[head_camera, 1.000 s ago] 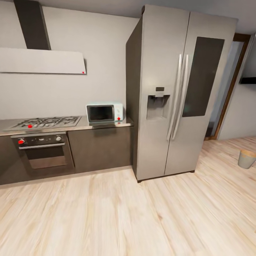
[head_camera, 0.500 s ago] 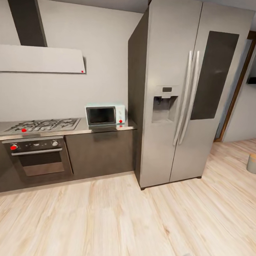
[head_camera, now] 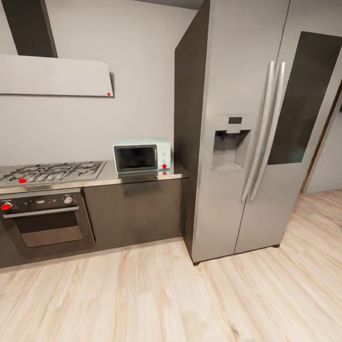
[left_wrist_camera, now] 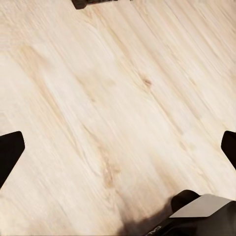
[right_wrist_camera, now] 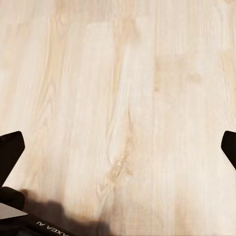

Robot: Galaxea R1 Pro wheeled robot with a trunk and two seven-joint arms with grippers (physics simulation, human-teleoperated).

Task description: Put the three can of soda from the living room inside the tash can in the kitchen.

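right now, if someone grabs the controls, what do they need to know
Left gripper: open, holding nothing, over bare wood floor.
Right gripper: open, holding nothing, also over floor.
Head view faces the fridge, microwave, hob and oven.
No soda can or bin in sight here, so nothing shows as binned.
Left: find the cans, carry each to the bin.

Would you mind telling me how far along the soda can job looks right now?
Nothing looks done. The head view faces the kitchen: fridge, microwave, oven. The left tool and right tool hang open over bare floor, carrying nothing. Fetching and binning all cans apparently remains.
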